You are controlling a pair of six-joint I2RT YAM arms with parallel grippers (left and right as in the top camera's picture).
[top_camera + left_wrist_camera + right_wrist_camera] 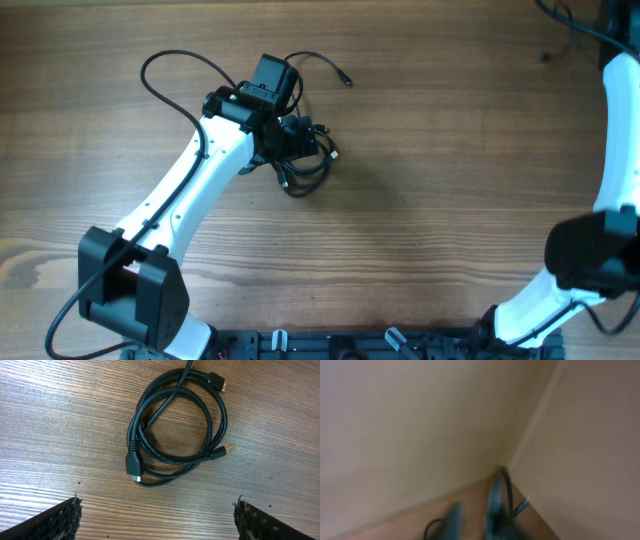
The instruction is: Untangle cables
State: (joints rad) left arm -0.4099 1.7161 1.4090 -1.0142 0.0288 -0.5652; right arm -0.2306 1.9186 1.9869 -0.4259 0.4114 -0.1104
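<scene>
Left end effector (157, 502) gapes over looped cables (133, 462), gold plug (227, 449) pointing right; right end effector (474, 510) blurred, unreadable

This looks like a robotics lab bench. A white-and-black left arm (190, 185) and right arm (618, 130) stand on a black mounting rail (330, 346) at the near edge of a wood-grain surface (450, 150). The right wrist view shows plain beige walls (395, 420) meeting in a corner.

Wood-grain tabletop (450, 150), warm brown, evenly lit — plain beige walls (395, 420) meeting at a corner, blurred.
</scene>
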